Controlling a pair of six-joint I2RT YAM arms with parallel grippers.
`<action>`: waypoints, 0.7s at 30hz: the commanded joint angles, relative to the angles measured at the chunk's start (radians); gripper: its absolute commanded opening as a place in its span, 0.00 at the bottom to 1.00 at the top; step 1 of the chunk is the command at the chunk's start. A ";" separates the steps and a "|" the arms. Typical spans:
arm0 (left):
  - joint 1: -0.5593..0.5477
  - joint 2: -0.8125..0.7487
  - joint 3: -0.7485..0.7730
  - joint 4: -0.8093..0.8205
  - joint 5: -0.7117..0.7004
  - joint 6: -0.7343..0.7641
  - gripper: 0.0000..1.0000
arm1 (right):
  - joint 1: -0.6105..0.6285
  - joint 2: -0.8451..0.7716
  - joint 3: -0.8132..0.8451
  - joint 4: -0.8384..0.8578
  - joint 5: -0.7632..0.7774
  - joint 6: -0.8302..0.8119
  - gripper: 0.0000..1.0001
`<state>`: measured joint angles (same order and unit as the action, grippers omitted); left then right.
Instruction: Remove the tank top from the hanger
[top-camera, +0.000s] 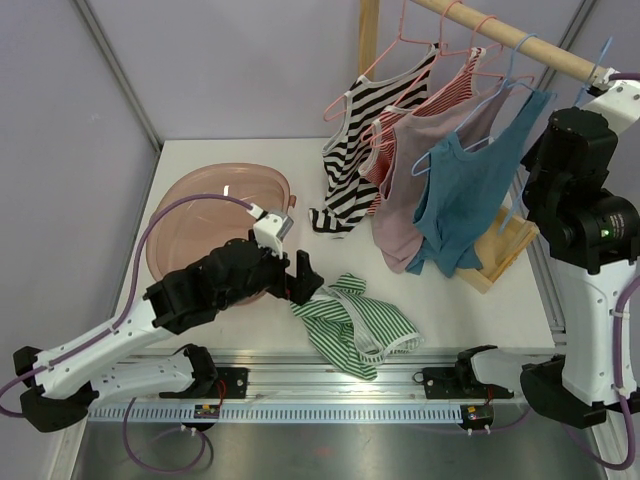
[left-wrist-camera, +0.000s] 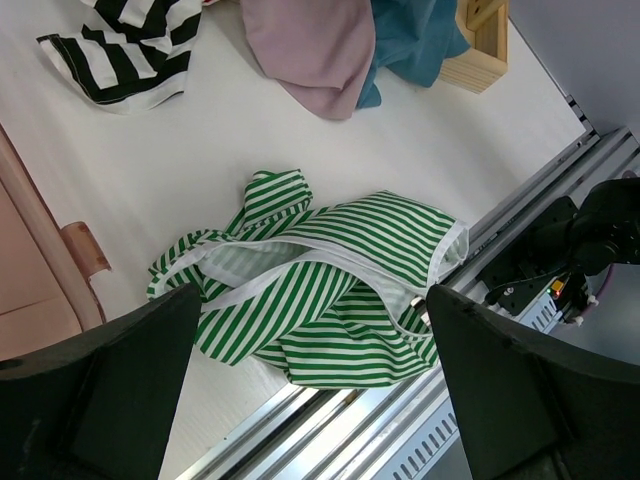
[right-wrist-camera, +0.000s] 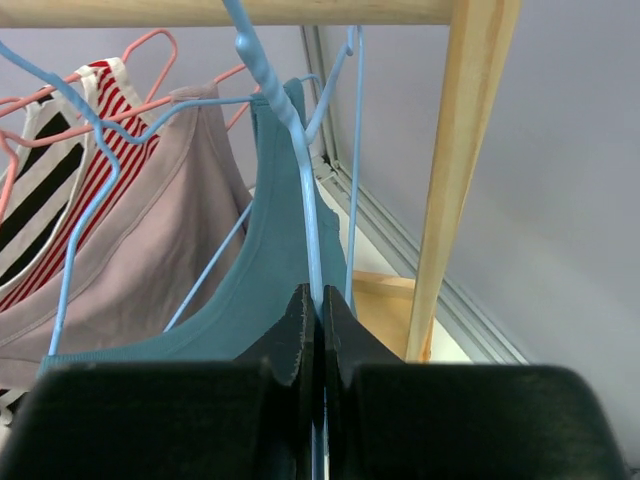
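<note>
Right wrist view, right fingers (right-wrist-camera: 297, 340) pinching blue hanger (right-wrist-camera: 305, 200), teal tank top (right-wrist-camera: 275, 262) just beyond, left fingers (left-wrist-camera: 120, 390) spread.

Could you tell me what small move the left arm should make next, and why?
Probably lower the left claw toward the green-and-white striped tank top. The striped one already lies free on the white table with the open left claw above it, while the right claw is shut on a blue wire hanger by the teal one.
</note>
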<state>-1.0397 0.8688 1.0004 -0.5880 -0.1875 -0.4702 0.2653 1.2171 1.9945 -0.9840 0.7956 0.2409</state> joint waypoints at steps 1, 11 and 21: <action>-0.016 0.015 0.015 0.040 0.025 0.012 0.99 | -0.053 0.013 -0.002 0.059 0.042 -0.022 0.00; -0.112 0.084 0.053 0.040 -0.076 0.013 0.99 | -0.193 -0.042 -0.213 0.082 -0.182 0.063 0.00; -0.207 0.234 0.040 0.143 -0.096 0.027 0.99 | -0.193 -0.091 -0.289 0.114 -0.214 0.052 0.02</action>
<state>-1.2190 1.0618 1.0168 -0.5560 -0.2676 -0.4641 0.0757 1.1370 1.7199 -0.8608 0.6197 0.2848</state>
